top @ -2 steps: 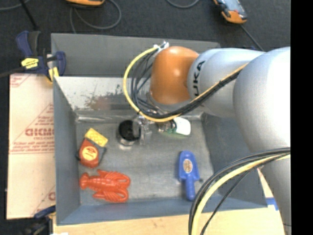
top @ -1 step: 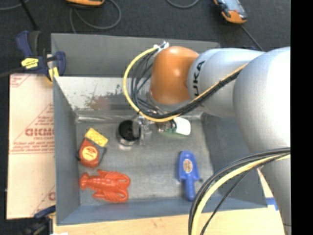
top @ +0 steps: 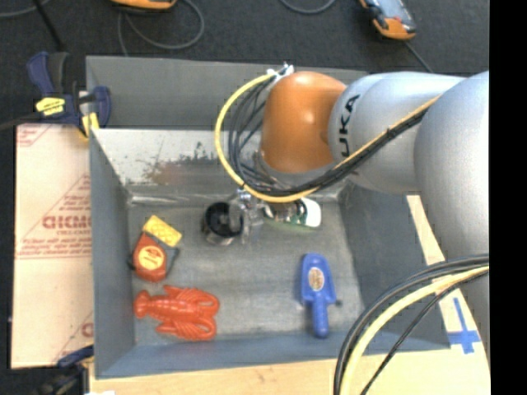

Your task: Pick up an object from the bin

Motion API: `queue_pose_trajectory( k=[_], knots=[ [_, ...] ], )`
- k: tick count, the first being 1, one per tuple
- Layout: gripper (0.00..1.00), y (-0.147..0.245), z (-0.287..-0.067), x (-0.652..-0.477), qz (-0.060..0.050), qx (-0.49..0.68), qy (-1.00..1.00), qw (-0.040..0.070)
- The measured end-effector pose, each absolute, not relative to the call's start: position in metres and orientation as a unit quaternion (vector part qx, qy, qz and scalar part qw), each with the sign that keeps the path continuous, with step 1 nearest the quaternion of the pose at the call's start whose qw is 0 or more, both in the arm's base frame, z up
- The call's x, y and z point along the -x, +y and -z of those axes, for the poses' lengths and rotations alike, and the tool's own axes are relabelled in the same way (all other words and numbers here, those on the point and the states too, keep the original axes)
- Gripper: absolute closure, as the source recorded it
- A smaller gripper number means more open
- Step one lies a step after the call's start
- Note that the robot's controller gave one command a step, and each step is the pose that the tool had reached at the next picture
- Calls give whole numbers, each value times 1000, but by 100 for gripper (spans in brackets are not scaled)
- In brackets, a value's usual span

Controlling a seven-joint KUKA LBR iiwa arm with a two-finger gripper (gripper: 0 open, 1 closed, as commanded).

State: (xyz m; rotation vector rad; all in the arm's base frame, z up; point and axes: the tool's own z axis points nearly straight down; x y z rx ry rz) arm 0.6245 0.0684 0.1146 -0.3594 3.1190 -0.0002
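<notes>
Gripper hangs low in the bin with a black round thing just beside it, nothing visibly lifted yet, and whether it is spread or closed I cannot tell.

green-and-white thing half hidden beneath arm, arm cut off right

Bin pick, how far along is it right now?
Nothing looks lifted out yet: the red lobster toy, orange tape measure and blue-handled tool lie on the bin floor. In hand: the hand is low near the back wall, beside a black round thing. Left: a grip I can't confirm, then the lift out.
</notes>
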Motion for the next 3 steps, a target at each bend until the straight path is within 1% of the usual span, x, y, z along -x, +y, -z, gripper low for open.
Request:
queue_pose_trajectory(
  k=[1,2,3],
  knots=[
    [100,66,-115,-640,0,127,992,3],
    [100,66,-116,-640,0,127,992,4],
    [100,83,-294,-622,1,130,991,6]
  ],
)
